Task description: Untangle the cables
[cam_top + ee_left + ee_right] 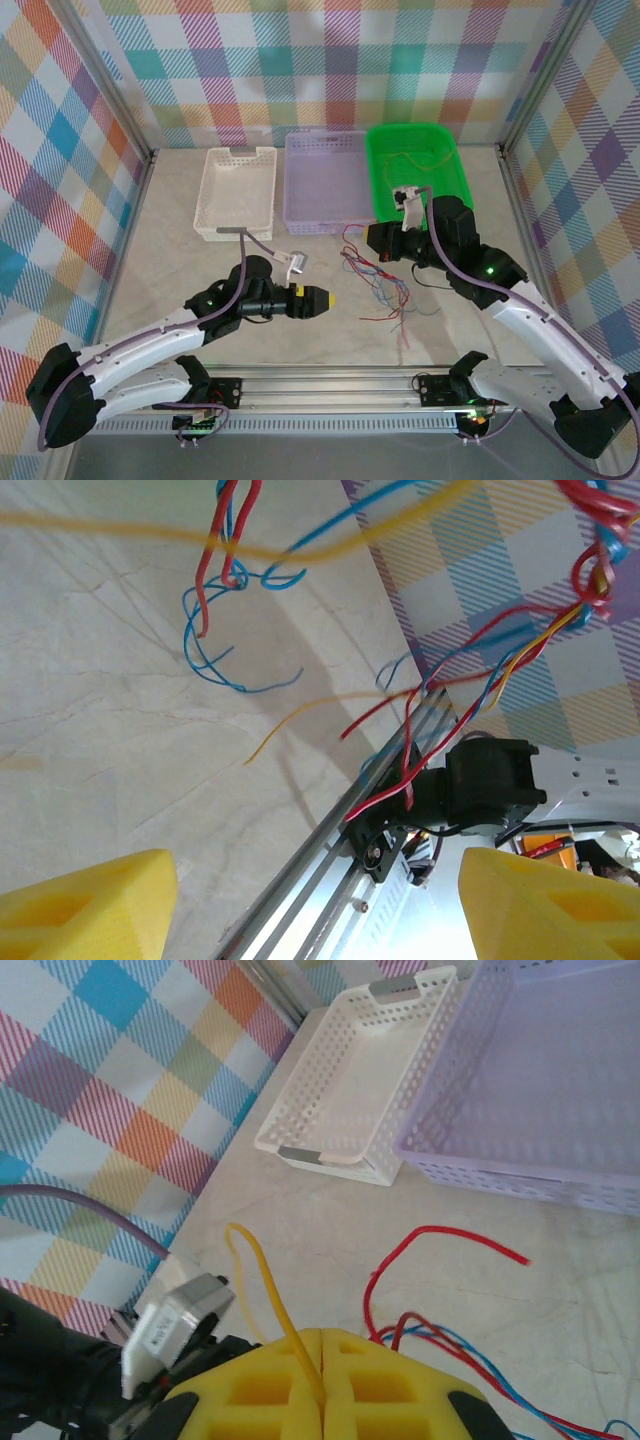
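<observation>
Progress: we judge the job to be at an early stage. What looks like one olive wire (418,158) lies in the green basket (462,185); the rest is unsorted.
Cables (385,285): red, blue and yellow strands hang crossed in the air from the right jaws, just in front of the purple basket (325,180) and between the two arms.
Right jaws: pressed together, pinching a yellow wire (262,1280) that rises from between them. A red strand (450,1232) curls in the air beside it.
Left jaws: spread wide and holding nothing, pointed toward the cables but apart from them.
Left to do: we judge that nearly every strand needs separating. We make out no wire in the white basket (205,195) or the purple one.
Twist (592,565): red, blue and yellow wound together, cut off by the upper right edge of the left wrist view.
Unclear: a blurred yellow strand crosses the top of that view. We cannot tell where the pinched wire joins the tangle, nor count the strands from above.
</observation>
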Motion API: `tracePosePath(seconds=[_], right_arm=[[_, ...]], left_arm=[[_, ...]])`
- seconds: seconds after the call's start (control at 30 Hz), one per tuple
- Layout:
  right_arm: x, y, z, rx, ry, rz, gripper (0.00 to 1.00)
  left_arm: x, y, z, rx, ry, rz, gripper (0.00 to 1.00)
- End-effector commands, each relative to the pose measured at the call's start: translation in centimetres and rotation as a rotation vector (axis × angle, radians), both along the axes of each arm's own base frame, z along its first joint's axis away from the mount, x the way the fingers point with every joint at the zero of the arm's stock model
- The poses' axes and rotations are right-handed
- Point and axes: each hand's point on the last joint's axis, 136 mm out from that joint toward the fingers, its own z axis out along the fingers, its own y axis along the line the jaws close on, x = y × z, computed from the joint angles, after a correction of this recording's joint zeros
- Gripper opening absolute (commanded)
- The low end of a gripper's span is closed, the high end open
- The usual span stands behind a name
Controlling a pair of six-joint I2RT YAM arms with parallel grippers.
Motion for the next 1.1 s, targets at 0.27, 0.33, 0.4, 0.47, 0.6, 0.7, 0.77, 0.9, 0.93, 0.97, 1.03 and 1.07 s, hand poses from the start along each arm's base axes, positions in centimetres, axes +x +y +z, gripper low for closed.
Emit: tracePosePath(seconds=[0.27, 0.33, 0.4, 0.47, 0.6, 0.7, 0.77, 0.9, 0.93, 0.97, 1.03, 1.07], right_arm=[[-0.1, 0.8, 2.8, 0.073, -0.035, 0.024, 0.0], [-0.1, 0.7, 2.8, 0.071, -0.037, 0.025, 0.0], [-0.2, 0.7, 2.9, 0.071, -0.037, 0.026, 0.0], [-0.3, 0.7, 3.0, 0.073, -0.037, 0.03, 0.0], [-0.5, 0.7, 3.1, 0.079, -0.034, 0.028, 0.0], [-0.6, 0.7, 3.3, 0.087, -0.033, 0.03, 0.0], [-0.6, 0.7, 3.4, 0.092, -0.032, 0.026, 0.0], [-0.8, 0.6, 3.5, 0.092, -0.025, 0.025, 0.0], [-0.8, 0.6, 3.5, 0.094, -0.024, 0.026, 0.0], [-0.8, 0.6, 3.5, 0.097, -0.022, 0.024, 0.0], [-0.9, 0.7, 3.7, 0.105, -0.02, 0.025, 0.0], [-0.8, 0.7, 3.8, 0.108, -0.02, 0.025, 0.0]], left_arm=[[-1.7, -4.2, -1.0, 0.016, -0.008, -0.071, 0.75], [-1.8, -4.6, -1.2, 0.032, -0.013, -0.081, 0.76], [-1.7, -4.7, -1.3, 0.047, -0.021, -0.075, 0.76], [-1.5, -4.4, -1.4, 0.068, -0.036, -0.065, 0.76], [-1.4, -3.9, -1.3, 0.09, -0.061, -0.051, 0.76], [-1.3, -3.6, -1.5, 0.113, -0.071, -0.041, 0.75], [-1.0, -2.9, -1.9, 0.149, -0.089, -0.019, 0.75], [-0.7, -1.6, -2.2, 0.17, -0.12, 0.022, 0.75], [-0.8, -1.5, -2.2, 0.163, -0.121, 0.022, 0.74], [-0.9, -1.6, -2.3, 0.157, -0.12, 0.02, 0.74], [-1.0, -1.8, -2.4, 0.151, -0.116, 0.017, 0.74], [-1.1, -2.0, -2.5, 0.148, -0.114, 0.014, 0.74]])
